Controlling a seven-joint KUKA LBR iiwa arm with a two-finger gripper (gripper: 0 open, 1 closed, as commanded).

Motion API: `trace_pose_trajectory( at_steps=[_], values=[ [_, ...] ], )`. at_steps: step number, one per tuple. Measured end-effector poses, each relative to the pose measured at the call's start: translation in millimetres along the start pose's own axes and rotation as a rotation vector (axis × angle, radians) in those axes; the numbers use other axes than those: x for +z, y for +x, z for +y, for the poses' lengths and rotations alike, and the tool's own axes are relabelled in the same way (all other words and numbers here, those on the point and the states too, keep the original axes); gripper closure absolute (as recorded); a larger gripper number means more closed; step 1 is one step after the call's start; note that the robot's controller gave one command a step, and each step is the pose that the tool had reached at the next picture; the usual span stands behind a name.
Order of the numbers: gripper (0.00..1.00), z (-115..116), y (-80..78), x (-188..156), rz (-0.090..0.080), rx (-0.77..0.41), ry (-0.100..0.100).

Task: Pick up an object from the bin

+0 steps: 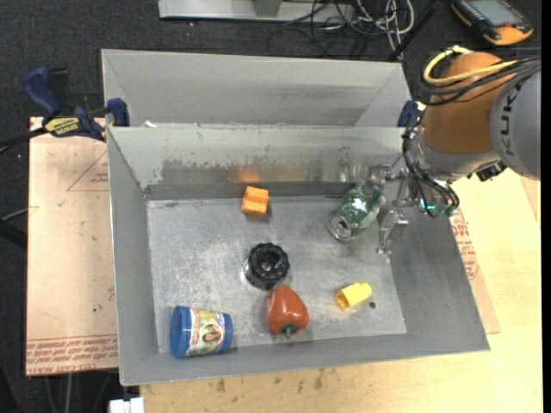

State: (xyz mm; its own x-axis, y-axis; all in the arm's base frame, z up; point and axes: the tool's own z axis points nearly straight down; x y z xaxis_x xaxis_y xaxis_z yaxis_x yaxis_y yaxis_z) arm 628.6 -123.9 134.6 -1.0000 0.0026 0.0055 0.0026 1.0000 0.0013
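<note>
Blue cup lies far from the crumpled green can; my gripper hangs between that can and the bin wall, apart or together unclear.

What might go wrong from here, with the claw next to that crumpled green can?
Two risks, as I judge it. The claw sits beside the crumpled green can, not over it, so a grab from here may only nudge it away. The claw also hangs close to the bin's sloped right wall, so going lower might scrape the metal.
</note>
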Motion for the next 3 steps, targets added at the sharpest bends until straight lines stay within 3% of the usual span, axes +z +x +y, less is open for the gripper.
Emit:
trace_pose_trajectory(
  at_steps=[1,2,3],
  values=[
    [0.00,0,-2.0,-5,-0.007,-0.002,0.001],
    [0.00,6,-17.0,41,-0.018,0.034,0.001],
    [1.00,-28,-13.5,34,-0.013,0.153,0.002]
  ],
)
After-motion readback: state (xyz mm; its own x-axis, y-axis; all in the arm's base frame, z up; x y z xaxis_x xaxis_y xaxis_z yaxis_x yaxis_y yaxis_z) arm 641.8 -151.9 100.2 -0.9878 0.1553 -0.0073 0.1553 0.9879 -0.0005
